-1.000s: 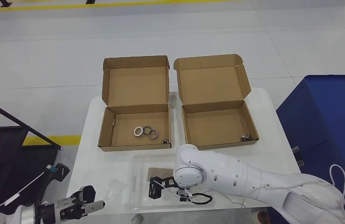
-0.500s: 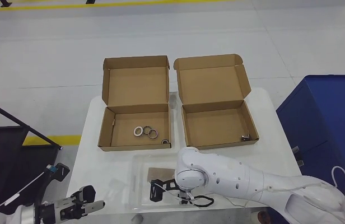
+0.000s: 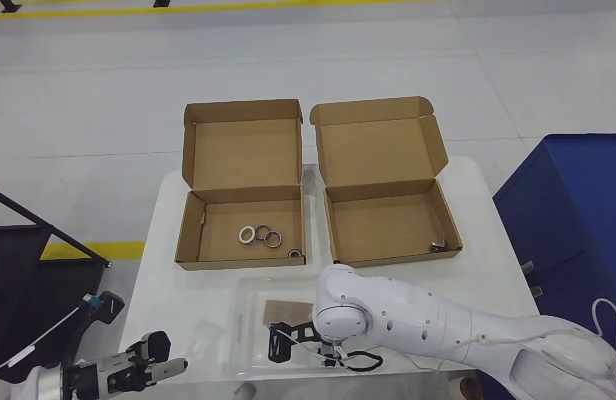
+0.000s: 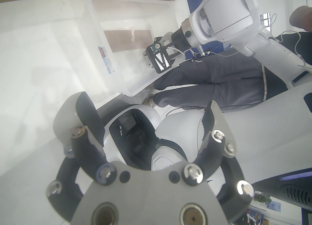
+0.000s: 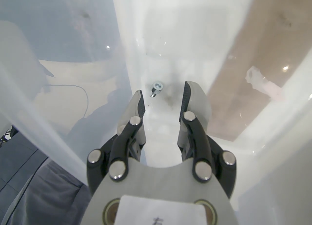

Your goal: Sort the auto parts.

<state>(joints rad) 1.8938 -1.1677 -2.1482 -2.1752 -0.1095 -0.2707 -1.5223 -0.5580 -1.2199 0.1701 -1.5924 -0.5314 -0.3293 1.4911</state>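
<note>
**Left side.** The left gripper hangs off the near left corner of the table. Its jaws are spread wide and hold nothing. We expect no hazard from this arm where it is.

**Left box.** The left box holds several rings. A bolt dropped here would, in our judgement, be a sorting error.

**Tray and right gripper.** The clear tray lies at the near edge of the table, with a brown card on its floor. The right gripper is inside the tray, jaws partly open and empty. A small bolt lies on the tray floor just beyond the fingertips, nearer to one finger than to the other.

We judge the following faults likely:

- Off-centre closing. The nearer finger would meet the bolt first and push or flick it across the slick plastic.
- Closing short. The tips are not yet around the bolt, so closing now would catch nothing.
- Descending too far. The tips would press on the tray floor and could drag the light tray towards the table edge.
- Thin grip. The bolt is small and rounded, so a hold on its tip alone may slip in transit.

**Right box.** The right box holds one small metal part. We judge this box to be the bolt's destination, and a release made too high could bounce the bolt out.
</note>
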